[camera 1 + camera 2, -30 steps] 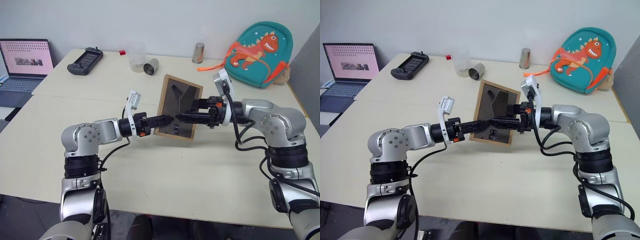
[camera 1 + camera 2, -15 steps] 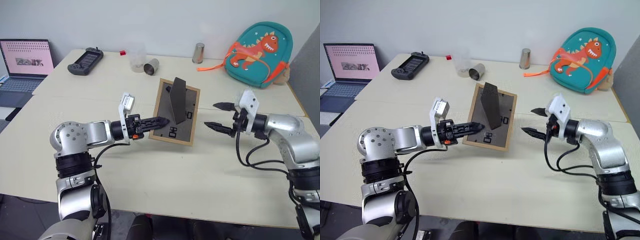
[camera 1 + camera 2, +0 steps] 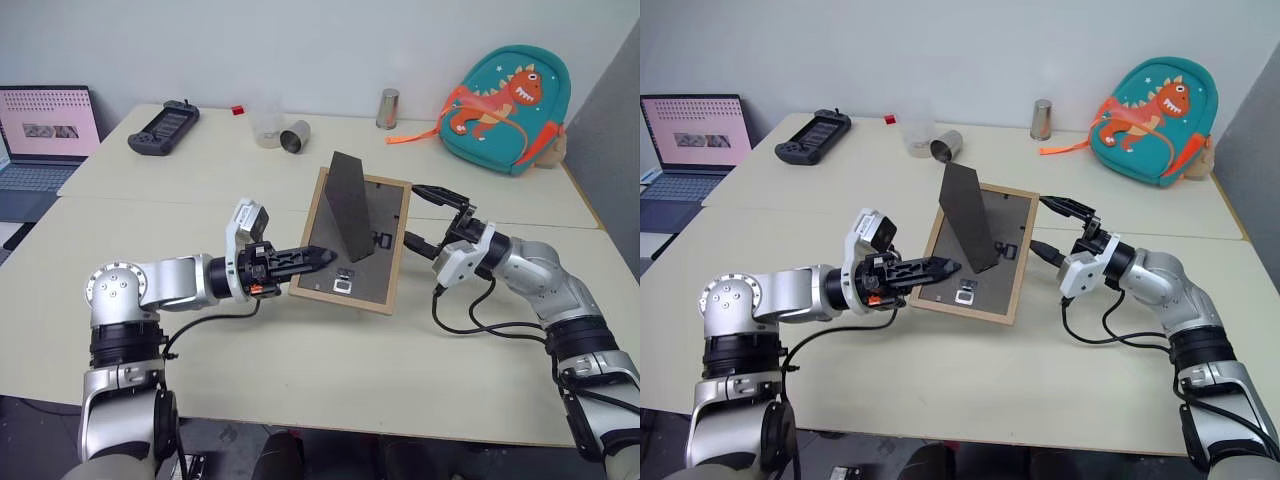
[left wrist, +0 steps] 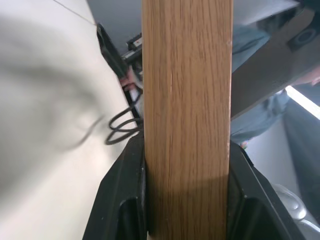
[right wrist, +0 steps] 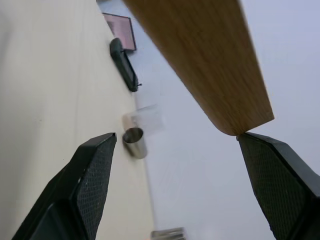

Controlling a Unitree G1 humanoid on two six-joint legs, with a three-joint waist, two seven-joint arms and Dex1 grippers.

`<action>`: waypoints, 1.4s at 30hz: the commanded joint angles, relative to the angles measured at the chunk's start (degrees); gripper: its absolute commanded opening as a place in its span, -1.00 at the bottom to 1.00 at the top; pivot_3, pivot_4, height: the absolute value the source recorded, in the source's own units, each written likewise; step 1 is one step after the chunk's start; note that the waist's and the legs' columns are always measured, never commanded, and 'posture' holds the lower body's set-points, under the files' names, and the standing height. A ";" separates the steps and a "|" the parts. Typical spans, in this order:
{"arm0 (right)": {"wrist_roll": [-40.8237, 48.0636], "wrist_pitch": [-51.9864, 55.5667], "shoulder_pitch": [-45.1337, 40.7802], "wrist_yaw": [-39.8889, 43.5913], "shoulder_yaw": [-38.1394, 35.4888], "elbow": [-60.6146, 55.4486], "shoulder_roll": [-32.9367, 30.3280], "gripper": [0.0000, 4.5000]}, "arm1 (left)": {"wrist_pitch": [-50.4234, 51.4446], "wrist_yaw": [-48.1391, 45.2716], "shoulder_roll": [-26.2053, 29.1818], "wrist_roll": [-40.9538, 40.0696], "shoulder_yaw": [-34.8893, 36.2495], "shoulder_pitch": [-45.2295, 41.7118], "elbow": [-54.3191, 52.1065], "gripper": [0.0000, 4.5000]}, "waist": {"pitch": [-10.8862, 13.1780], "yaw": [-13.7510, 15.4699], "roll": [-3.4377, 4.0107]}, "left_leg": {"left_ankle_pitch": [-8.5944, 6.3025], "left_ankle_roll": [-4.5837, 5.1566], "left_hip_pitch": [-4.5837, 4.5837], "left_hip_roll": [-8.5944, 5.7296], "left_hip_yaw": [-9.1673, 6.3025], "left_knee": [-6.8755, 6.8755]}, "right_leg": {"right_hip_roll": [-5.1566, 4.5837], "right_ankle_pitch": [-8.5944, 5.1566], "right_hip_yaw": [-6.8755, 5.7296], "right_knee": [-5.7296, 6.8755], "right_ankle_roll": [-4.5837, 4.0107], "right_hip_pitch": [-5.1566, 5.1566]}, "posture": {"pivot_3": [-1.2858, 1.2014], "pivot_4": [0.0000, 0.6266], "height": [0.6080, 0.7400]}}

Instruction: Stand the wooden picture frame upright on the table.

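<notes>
Pale table [image 3: 300, 390], mid-seam: we hold the wooden picture frame [image 3: 372, 275] tilted, stand out. Left gripper [image 3: 310, 259] pinches its side rail; right gripper [image 3: 425, 218] gapes beside. Light, stiff, probably glass-fronted; grip rails.

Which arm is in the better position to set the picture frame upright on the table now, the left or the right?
Probably the left. The left gripper is shut on the wooden picture frame's edge, with the fold-out stand already raised. The right gripper is open beside the frame's far edge, holding nothing; it could only steady the frame.
</notes>
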 commanded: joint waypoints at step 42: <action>-12.18 -12.74 -7.07 -18.80 8.46 2.17 -3.71 -0.19 | -9.09 3.08 -0.73 -2.46 -3.81 5.51 -9.41 -0.44 | -0.01 -0.02 0.00 | 0.05 0.04 0.12 -0.09 -0.04 0.04 | 0.02 0.01 0.05 0.05 -0.01 0.11 | 0.03 -0.52 1.00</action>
